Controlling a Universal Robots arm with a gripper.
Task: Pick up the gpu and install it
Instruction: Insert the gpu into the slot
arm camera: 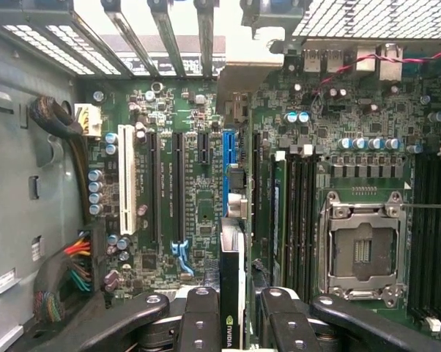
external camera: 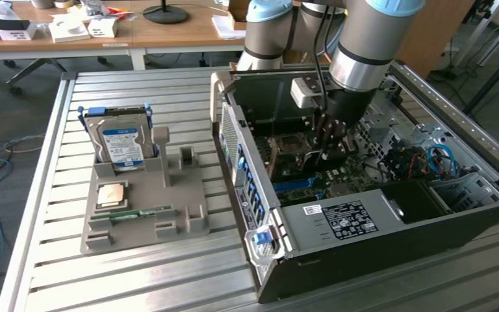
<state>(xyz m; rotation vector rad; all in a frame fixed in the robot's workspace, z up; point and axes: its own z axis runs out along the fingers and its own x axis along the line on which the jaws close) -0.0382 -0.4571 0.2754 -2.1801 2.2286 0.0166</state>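
In the wrist view the gpu (arm camera: 233, 257) shows edge-on as a thin dark card with a small green logo. My gripper (arm camera: 235, 312) is shut on it, one black finger (arm camera: 200, 319) on each side. The card hangs just above the motherboard (arm camera: 198, 205), in line with the blue slot (arm camera: 229, 158). In the exterior view my gripper (external camera: 329, 140) reaches down inside the open computer case (external camera: 362, 224), close over the board. I cannot make out the card itself there behind the fingers.
A grey tray (external camera: 176, 221) on the slatted table holds a hard drive (external camera: 121, 144), a processor chip (external camera: 112, 194) and a memory stick (external camera: 137, 214). Inside the case are the processor socket (arm camera: 361, 249), black memory slots (arm camera: 433, 220) and cable bundles (arm camera: 74, 271).
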